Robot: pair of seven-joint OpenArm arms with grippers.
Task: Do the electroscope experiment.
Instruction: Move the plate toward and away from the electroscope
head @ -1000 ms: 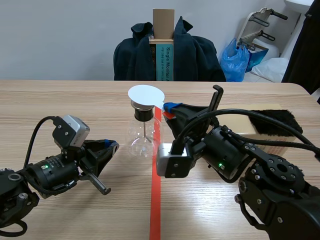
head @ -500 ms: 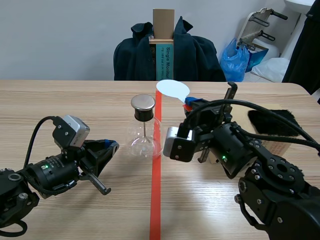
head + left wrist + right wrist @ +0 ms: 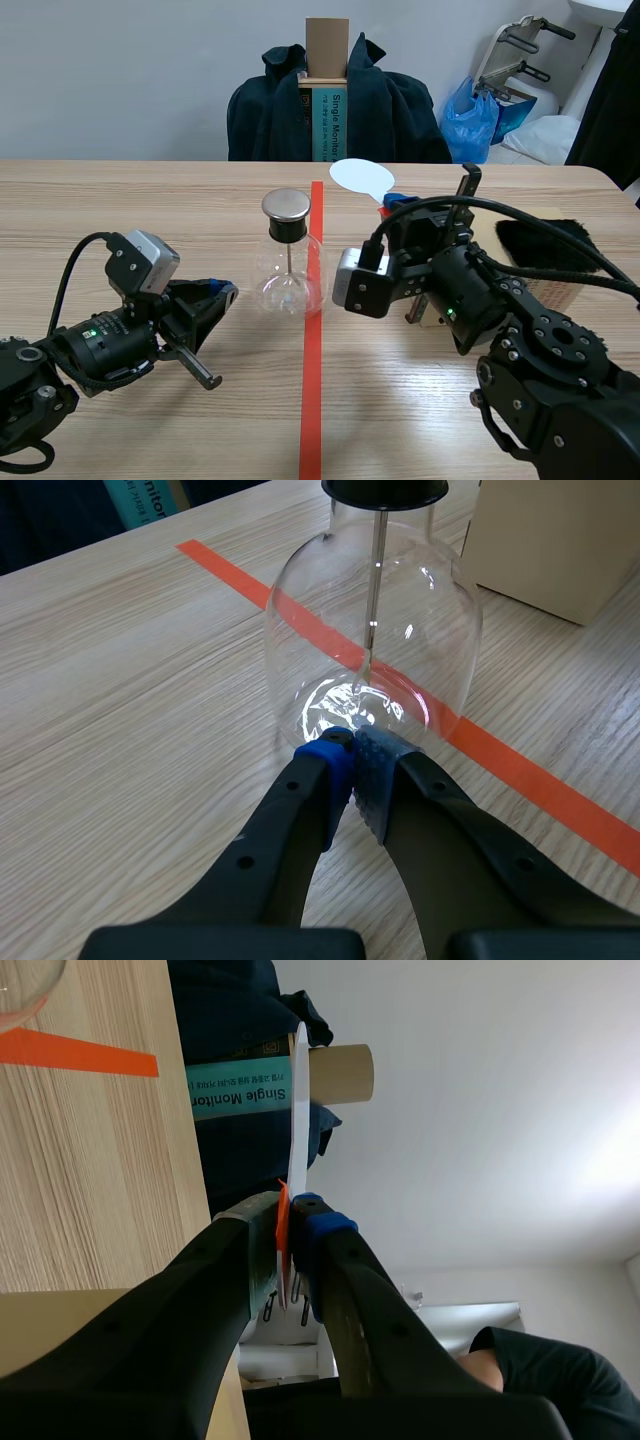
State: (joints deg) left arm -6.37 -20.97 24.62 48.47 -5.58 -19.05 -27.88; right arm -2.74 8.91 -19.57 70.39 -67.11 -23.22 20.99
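The electroscope (image 3: 288,270) is a clear glass flask with a black stopper, a round metal cap (image 3: 286,205) and a thin rod inside, standing just left of the red tape line. My right gripper (image 3: 392,207) is shut on the orange handle of a white disc paddle (image 3: 360,177), held in the air to the right of the cap and apart from it. In the right wrist view the paddle (image 3: 297,1110) shows edge-on between the fingers. My left gripper (image 3: 352,755) is shut on nothing, its tips at the foot of the flask (image 3: 370,650).
A cardboard box (image 3: 555,290) with black fur (image 3: 550,245) on top lies behind the right arm. Across the table stands a chair with a dark jacket (image 3: 390,110) and a boxed item (image 3: 326,110). The red tape line (image 3: 312,380) runs down the table's middle.
The right arm has carried the white paddle from directly above the electroscope's cap to the right and away from it. The left arm has stayed still.
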